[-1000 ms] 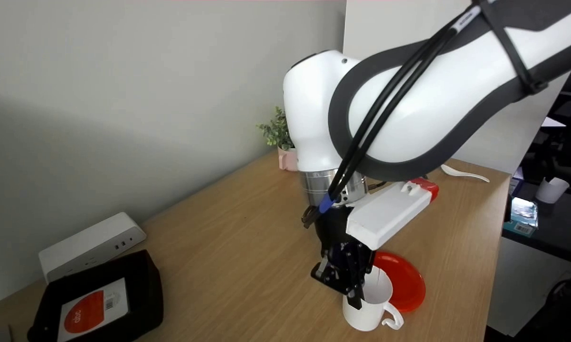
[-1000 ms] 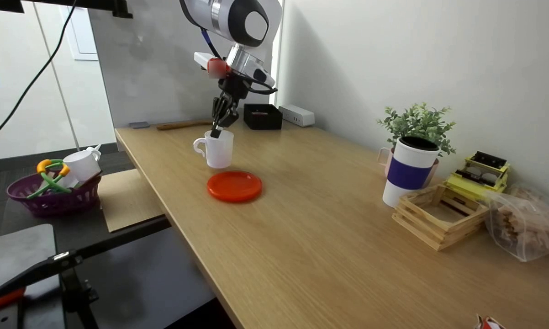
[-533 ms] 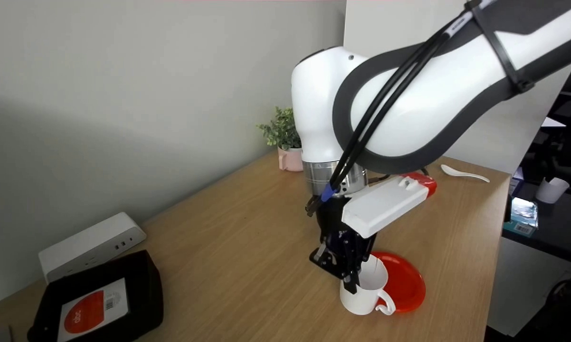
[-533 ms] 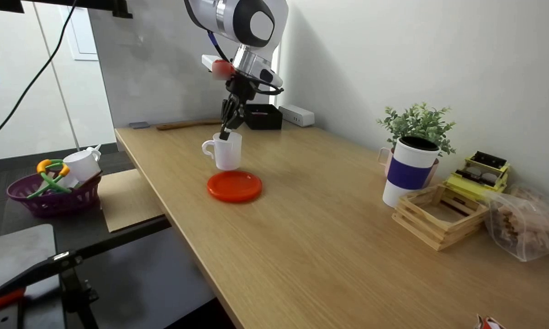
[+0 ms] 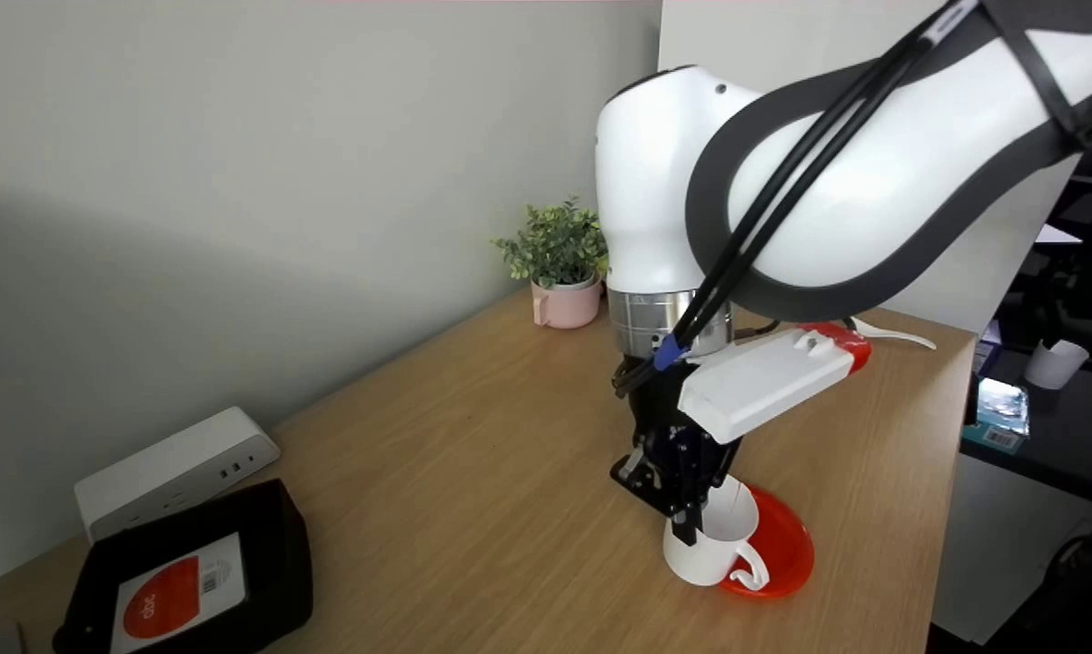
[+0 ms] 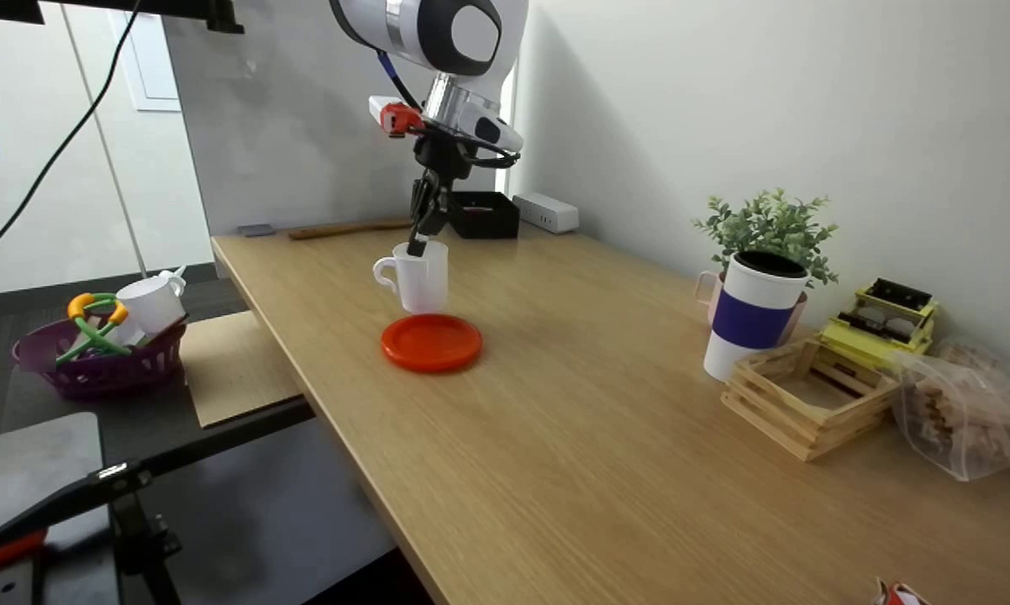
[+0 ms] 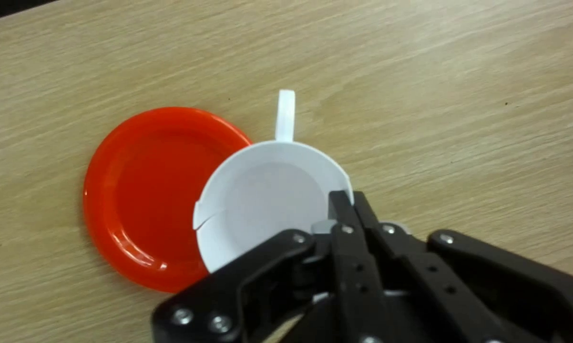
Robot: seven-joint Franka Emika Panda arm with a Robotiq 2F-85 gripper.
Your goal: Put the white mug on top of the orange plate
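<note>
Wrist view: your gripper [image 7: 351, 200] has its jaws nearly together, pinching the rim of the white mug [image 7: 272, 200], one side inside, one outside. Handle points toward the top of your frame; crack line in the rim opposite your grip. Mug overlaps the edge of the orange plate [image 7: 138, 200], with the wood-grain table [image 7: 458, 119] below.

In an exterior view: same rim pinch, mug upright or close to it, hiding part of the plate. You can't tell from here whether base and plate touch. Text for you: label [image 5: 183, 590] in the black tray [image 5: 282, 559], looks like "abc" in white, turned sideways on a red-orange circle, barcode next to it. Teal box [image 5: 1000, 427] beyond the table edge has a barcode too, print too small. Cable tag [image 5: 950, 20] on your arm [image 5: 800, 182] is marked, unreadable. White power box [image 5: 178, 472] sits just behind the tray.

In an exterior view: mug is just behind the plate, base lining up with its far rim; contact can't be told. Tall cup [image 6: 753, 319], white with dark blue band, stands beside the wooden crate [image 6: 849, 416]. Red-and-white scrap [image 6: 900, 595] is cut off at the bottom edge.
</note>
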